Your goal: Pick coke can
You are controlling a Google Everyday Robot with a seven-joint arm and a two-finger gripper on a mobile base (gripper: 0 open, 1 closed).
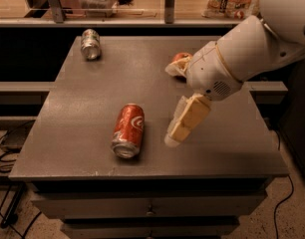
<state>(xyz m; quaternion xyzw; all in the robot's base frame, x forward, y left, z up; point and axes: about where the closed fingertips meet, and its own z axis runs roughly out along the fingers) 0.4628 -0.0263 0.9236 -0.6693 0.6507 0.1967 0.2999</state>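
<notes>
Your coke can [128,130] lies on its side on the desk [82,113], toward the front and a little left of centre. It is a smooth red aluminium cylinder with white script along its flank and a dull silver end facing the front edge. The desk top is a flat, matte, dark grey slab with squared edges, and drawer fronts [142,205] sit below it. Near the back left corner you have a silver-grey can [90,44], also on its side, well apart from the red one. A round red apple [181,58] sits toward the back right, mostly hidden behind the upper finger.

The arm [252,49] comes in from the upper right, a thick white shell bending down at a rounded wrist. The gripper [170,105] hangs over the desk just right of the coke can, not touching it. Its jaws are released and spread wide. They are two blunt, tan, wedge-shaped fingers [188,119], one slanting down-left toward the front, the other up beside the apple.
</notes>
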